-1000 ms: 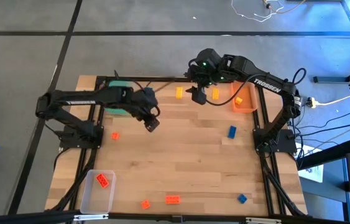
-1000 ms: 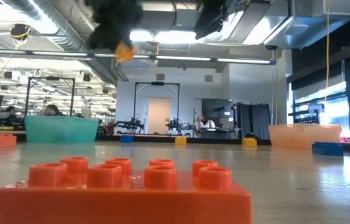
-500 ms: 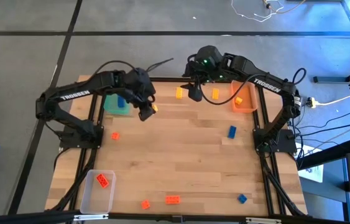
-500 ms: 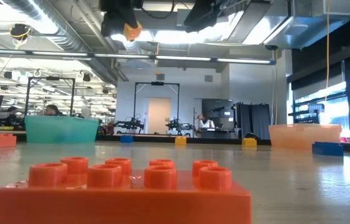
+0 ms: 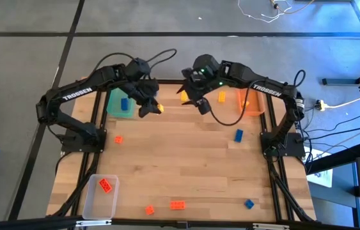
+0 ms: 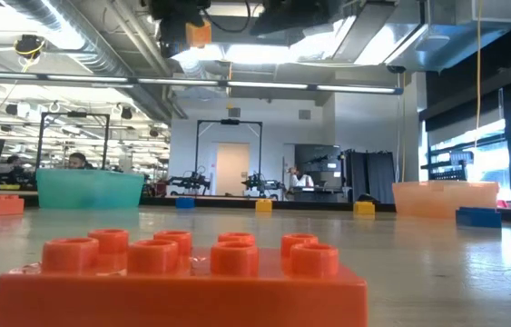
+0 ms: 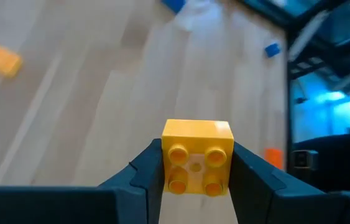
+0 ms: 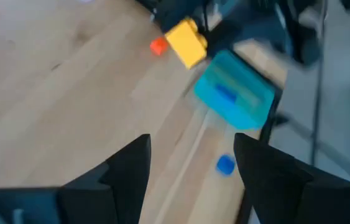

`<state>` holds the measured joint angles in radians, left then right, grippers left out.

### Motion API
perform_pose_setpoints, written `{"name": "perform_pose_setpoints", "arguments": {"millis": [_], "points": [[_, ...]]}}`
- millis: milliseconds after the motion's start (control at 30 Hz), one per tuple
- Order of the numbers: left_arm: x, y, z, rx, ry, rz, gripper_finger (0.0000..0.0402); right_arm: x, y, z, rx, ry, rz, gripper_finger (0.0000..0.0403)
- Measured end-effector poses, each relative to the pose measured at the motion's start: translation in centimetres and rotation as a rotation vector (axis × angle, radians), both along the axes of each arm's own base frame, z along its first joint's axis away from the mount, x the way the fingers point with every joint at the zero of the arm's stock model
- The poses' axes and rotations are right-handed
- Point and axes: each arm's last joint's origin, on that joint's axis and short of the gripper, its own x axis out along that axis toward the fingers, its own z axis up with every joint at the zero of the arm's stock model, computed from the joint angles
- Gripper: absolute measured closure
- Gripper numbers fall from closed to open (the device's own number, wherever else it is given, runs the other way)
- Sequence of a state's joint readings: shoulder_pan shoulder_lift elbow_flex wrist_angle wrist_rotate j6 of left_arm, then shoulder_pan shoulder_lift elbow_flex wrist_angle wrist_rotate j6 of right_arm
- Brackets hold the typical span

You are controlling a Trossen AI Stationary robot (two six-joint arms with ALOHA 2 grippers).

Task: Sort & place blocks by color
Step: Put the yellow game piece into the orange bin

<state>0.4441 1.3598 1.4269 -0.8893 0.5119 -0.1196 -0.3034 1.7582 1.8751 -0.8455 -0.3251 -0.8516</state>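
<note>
Above bench (image 5: 186,160) at 11 o'clock, yellow block (image 7: 198,157) is clenched by left end effector (image 5: 149,107); right end effector (image 5: 199,102), spread empty, is close by — collision risked.

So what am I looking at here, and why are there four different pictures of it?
Two robot arms work at a wooden table, sorting toy bricks by colour. One camera looks straight down, one sits at table height behind a big orange brick, and one rides on each wrist. The left gripper is shut on a yellow brick, held in the air beside the green tray, which holds a blue brick. The right gripper is open and empty, near the table's far edge. An orange tray sits far right, a clear tray near left with a red brick inside. More bricks lie loose on the table.
</note>
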Motion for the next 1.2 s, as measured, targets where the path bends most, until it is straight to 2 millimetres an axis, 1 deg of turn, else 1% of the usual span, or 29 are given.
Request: {"name": "perform_pose_setpoints", "arguments": {"millis": [167, 300, 433, 633, 767, 933, 1200], "points": [[0.5, 0.0, 0.6, -0.028, -0.094, -0.055, 0.0273, 1.7, 0.2, -0.8, -0.094, -0.047, 0.067, 0.0171], [0.6, 0.1, 0.5, -0.034, -0.088, -0.034, 0.0273, 2.9, 0.6, -1.1, -0.14, -0.104, 0.111, 0.0171], [0.8, 0.2, 0.3, -0.02, -0.075, -0.01, 0.0273, 3.7, 1.2, -1.8, -0.173, -0.103, 0.158, 0.0171], [0.8, 0.3, 0.4, -0.009, -0.081, 0.004, 0.0273, 4.2, 1.7, -2.1, -0.194, -0.116, 0.191, 0.0171], [0.9, 0.3, 0.4, -0.011, -0.078, 0.015, 0.0273, 4.3, 2.0, -1.9, -0.183, -0.151, 0.251, 0.0171], [1.1, 0.5, 0.4, -0.001, -0.092, 0.031, 0.0273, 4.5, 2.1, -1.7, -0.183, -0.181, 0.276, 0.0171], [1.3, 0.5, 0.6, -0.03, -0.116, 0.029, 0.0273, 5.2, 2.0, -2.6, -0.154, -0.191, 0.327, 0.0171]]}}
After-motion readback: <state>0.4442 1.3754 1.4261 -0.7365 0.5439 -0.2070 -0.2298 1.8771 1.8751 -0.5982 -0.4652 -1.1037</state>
